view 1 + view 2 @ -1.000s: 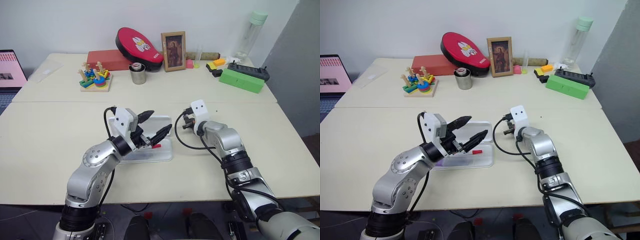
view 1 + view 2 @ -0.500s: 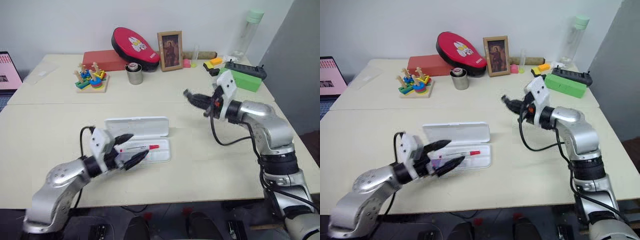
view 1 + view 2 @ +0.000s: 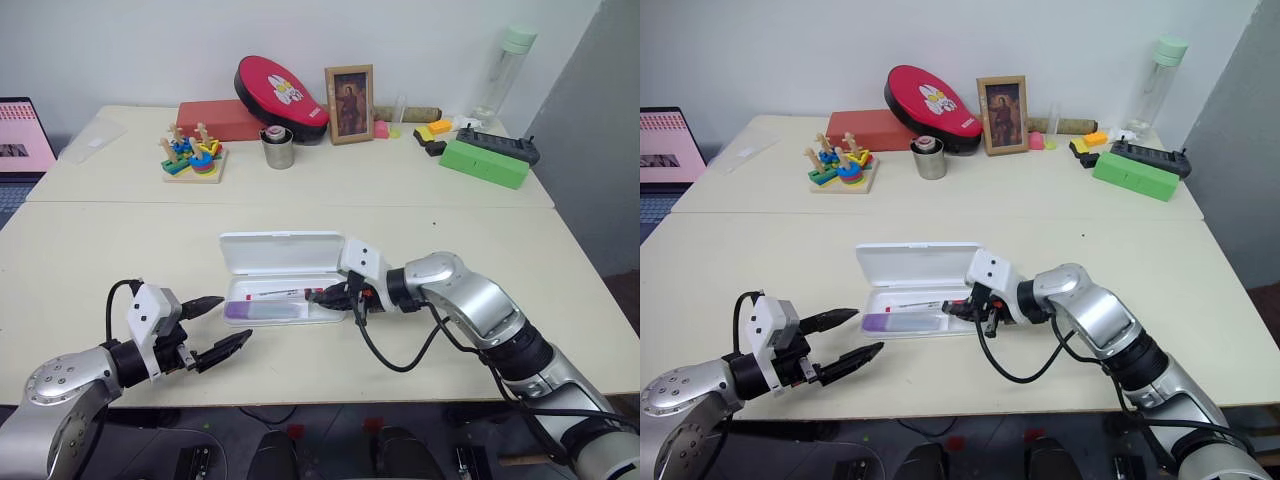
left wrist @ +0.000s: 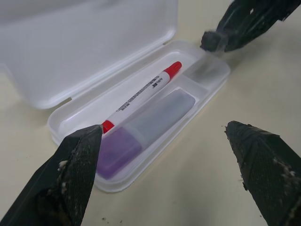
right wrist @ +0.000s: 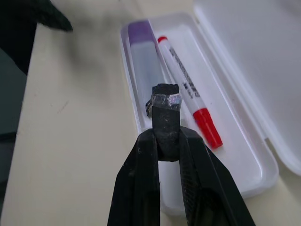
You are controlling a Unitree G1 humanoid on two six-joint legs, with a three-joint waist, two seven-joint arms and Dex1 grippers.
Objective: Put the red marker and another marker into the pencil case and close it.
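My right hand (image 3: 322,295), pinched shut on a small black block, sits at the right end of the pencil case (image 3: 283,250), whose open lid lies flat toward the frame's top, while my wide-open left hand (image 3: 215,326) hangs lower left.

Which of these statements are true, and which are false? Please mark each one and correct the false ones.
1. The pencil case is open. True.
2. The red marker lies on the table outside the case. False: it lies inside the case.
3. The lavender marker lies beside the red marker in the case. True.
4. The left gripper is shut on the lavender marker. False: it is open and holds nothing, apart from the case.
5. The right gripper is at the end of the case where the red cap lies. True.
6. The red pouch lies in the case. False: it is at the far side of the table.
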